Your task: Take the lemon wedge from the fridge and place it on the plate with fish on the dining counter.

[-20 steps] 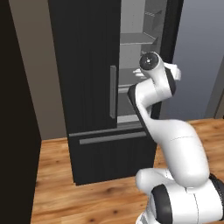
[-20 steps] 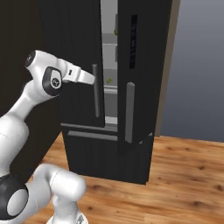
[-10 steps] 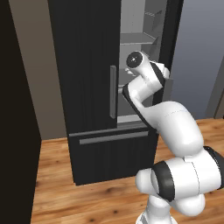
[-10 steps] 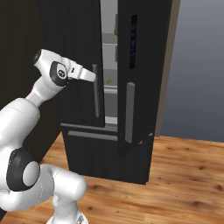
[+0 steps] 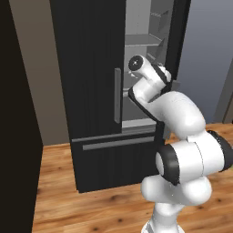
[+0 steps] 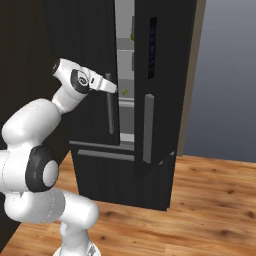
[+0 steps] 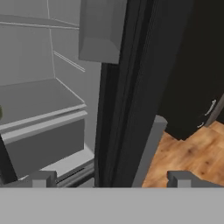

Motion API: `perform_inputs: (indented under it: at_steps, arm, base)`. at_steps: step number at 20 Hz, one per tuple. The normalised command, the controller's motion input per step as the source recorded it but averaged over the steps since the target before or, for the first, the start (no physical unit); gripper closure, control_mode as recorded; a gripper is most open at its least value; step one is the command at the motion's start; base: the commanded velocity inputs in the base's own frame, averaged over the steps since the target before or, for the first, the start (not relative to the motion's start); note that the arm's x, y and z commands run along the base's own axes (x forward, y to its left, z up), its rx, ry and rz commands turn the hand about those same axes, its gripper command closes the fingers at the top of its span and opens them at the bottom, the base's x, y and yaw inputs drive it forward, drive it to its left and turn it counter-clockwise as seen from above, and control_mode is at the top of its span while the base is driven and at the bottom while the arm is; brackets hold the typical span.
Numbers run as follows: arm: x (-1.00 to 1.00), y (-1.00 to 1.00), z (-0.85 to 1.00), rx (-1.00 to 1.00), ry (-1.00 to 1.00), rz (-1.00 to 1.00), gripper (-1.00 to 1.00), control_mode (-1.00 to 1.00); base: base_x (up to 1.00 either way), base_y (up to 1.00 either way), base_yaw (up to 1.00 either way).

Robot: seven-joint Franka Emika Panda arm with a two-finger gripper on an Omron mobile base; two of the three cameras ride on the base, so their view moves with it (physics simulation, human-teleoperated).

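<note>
At the gap between the doors of the fridge (image 6: 150, 95), your gripper (image 6: 111, 85) stands at the threshold with its jaws spread fully and nothing between them, as the hand view confirms by the two finger tips (image 7: 40, 178) set wide apart before the open door's dark edge and handle. One door (image 6: 157, 85) is swung open, so the opening step counts as done. The lemon wedge (image 6: 124, 92) appears in the right base view as a small yellow-green speck on a middle shelf (image 6: 126, 98), just beyond the gripper and not yet touched; a second greenish item (image 6: 132, 36) sits on a higher shelf and is too small to identify. Judging from this, you are early in the task: reaching in, grasping the wedge, withdrawing, driving to the counter and setting the wedge on the plate all remain.
</note>
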Motion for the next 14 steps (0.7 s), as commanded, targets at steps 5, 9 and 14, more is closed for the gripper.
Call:
perform_inputs:
  at_steps: [5,9,14]
  arm:
    - [0.41,-0.20,-0.18,0.00,0.00,0.00,-1.00,-1.00]
    - [0.10,-0.29,-0.14,0.00,-0.02,0.00,-1.00,-1.00]
    - [0.15,-0.31,-0.14,0.00,-0.03,0.00,-1.00,-1.00]
  base:
    - [0.00,0.00,0.00]
    - [0.00,0.00,0.00]
    - [0.00,0.00,0.00]
